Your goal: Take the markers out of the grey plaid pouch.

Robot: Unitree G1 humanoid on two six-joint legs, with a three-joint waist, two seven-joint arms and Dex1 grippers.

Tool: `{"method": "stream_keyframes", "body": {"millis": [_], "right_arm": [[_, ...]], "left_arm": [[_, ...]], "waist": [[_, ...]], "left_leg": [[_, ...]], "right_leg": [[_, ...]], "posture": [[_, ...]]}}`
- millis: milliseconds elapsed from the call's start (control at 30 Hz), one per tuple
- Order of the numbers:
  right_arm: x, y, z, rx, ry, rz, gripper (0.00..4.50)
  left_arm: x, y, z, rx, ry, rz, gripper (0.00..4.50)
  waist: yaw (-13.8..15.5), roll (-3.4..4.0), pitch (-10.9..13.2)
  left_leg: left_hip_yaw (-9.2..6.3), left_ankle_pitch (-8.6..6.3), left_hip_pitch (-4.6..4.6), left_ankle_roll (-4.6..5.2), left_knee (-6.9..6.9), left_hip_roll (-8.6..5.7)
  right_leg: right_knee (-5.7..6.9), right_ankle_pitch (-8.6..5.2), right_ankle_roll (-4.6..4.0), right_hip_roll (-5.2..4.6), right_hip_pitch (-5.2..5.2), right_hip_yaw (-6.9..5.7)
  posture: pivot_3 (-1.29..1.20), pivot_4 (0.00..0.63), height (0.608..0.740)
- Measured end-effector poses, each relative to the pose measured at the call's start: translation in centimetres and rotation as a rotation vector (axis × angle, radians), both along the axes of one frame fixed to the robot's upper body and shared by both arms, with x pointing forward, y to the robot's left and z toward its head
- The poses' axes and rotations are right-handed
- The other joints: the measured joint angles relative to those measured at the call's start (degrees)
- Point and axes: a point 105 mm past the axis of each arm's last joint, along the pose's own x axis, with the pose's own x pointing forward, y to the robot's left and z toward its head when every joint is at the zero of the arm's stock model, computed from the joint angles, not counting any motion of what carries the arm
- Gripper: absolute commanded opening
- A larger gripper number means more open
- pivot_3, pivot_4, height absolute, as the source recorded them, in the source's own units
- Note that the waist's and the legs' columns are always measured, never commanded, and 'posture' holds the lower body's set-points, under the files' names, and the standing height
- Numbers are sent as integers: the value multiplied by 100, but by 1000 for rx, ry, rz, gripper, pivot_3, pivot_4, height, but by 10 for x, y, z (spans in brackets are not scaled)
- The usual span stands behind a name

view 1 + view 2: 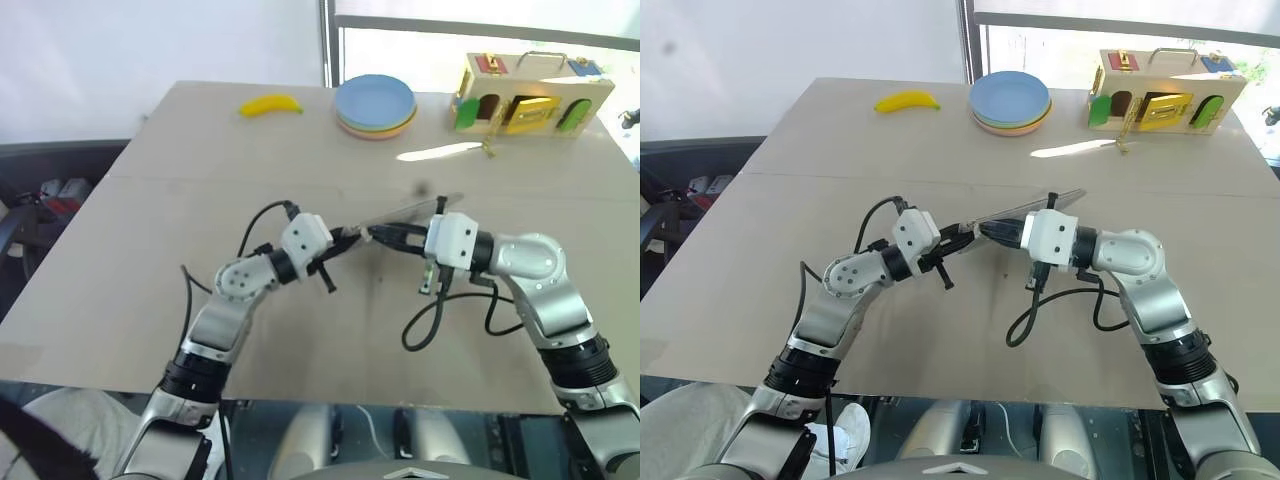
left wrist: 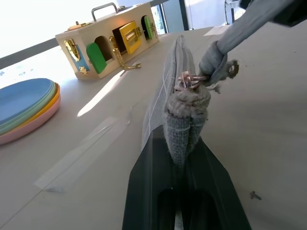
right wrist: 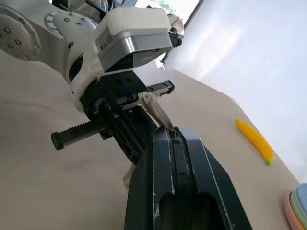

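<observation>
Overhead, the soft grey pouch (image 1: pixel 1025 210) hangs edge-on above the tan surface (image 1: pixel 940 140) between both grippers. Left wrist: left fingers (image 2: pixel 144 191) clamp its coarse woven end. Right wrist: right fingers (image 3: pixel 158 177) pinch the pouch's thin fabric edge.

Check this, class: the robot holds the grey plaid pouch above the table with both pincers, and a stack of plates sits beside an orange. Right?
Not quite. Beside the stack of plates lies a yellow banana, not an orange, as the left eye view shows. Both the left pincer and right pincer do hold the pouch.
</observation>
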Motion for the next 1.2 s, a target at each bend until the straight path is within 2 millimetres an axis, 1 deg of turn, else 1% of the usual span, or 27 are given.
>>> {"method": "stream_keyframes", "body": {"millis": [133,167,200,233,300,367,467,600,700,800,833,900,933,967,1200], "right_arm": [[0,3,0,13,8,6,38],[0,3,0,15,13,3,535],[1,3,0,15,16,0,815],[2,3,0,16,18,-4,1305],[3,3,0,13,19,-11,2120],[5,4,-1,3,21,-16,3131],[7,6,-2,-8,14,-28,4484],[8,9,3,9,-16,-28,4484],[7,11,4,23,-7,-15,3545],[6,11,4,26,0,-4,2243],[6,11,5,29,4,-1,1670],[6,11,5,31,8,0,717],[6,10,4,31,15,0,87],[6,10,3,30,19,-2,35],[7,8,1,25,44,-10,35]], "left_arm": [[0,1,0,3,-2,4,0],[1,1,1,3,-4,6,0],[1,2,1,3,-4,7,0],[1,2,1,3,-4,8,0],[1,2,1,3,-4,8,0],[1,2,1,3,-3,9,0],[1,2,1,3,-3,10,0],[2,4,2,1,-5,17,0],[2,5,2,0,-6,19,0],[2,4,2,-1,-6,19,0],[2,4,2,-2,-5,19,0],[2,4,2,-3,-5,18,0],[2,4,2,-4,-5,18,0],[2,4,2,-4,-5,18,0],[2,3,1,0,-5,20,0]], "waist": [[2,0,0],[0,0,0],[0,0,0],[0,0,0],[-2,0,0],[-2,0,0],[-3,0,0],[-4,0,0],[-1,0,0],[-2,0,0],[-2,0,0],[-3,0,0],[-2,0,0],[-2,0,0],[-2,0,0]], "left_leg": [[0,0,0,0,0,0],[0,0,0,0,0,0],[0,0,0,0,0,0],[0,0,0,0,0,0],[0,0,0,0,0,0],[0,0,0,0,0,0],[1,0,0,0,0,0],[0,0,0,0,0,0],[0,0,0,0,0,0],[0,0,0,0,0,-1],[0,0,0,0,0,-1],[0,0,0,0,0,0],[0,0,0,0,0,0],[0,0,0,0,0,0],[0,0,0,0,0,0]], "right_leg": [[0,0,0,0,0,0],[0,0,0,0,0,0],[0,0,0,0,0,0],[0,0,0,0,0,0],[0,0,0,0,0,0],[0,0,0,0,0,0],[0,0,0,0,0,0],[0,0,0,1,0,0],[0,0,0,0,0,0],[0,0,0,0,0,0],[0,0,0,0,0,0],[1,0,0,0,0,-1],[1,0,0,0,0,0],[1,0,0,0,0,0],[1,0,0,0,0,0]], "posture": [[0,150,740],[0,150,740],[0,150,740],[0,150,740],[0,150,740],[0,150,740],[0,150,740],[0,150,740],[0,150,740],[0,150,740],[0,150,740],[0,150,740],[0,150,740],[0,150,740],[0,150,740]]}}
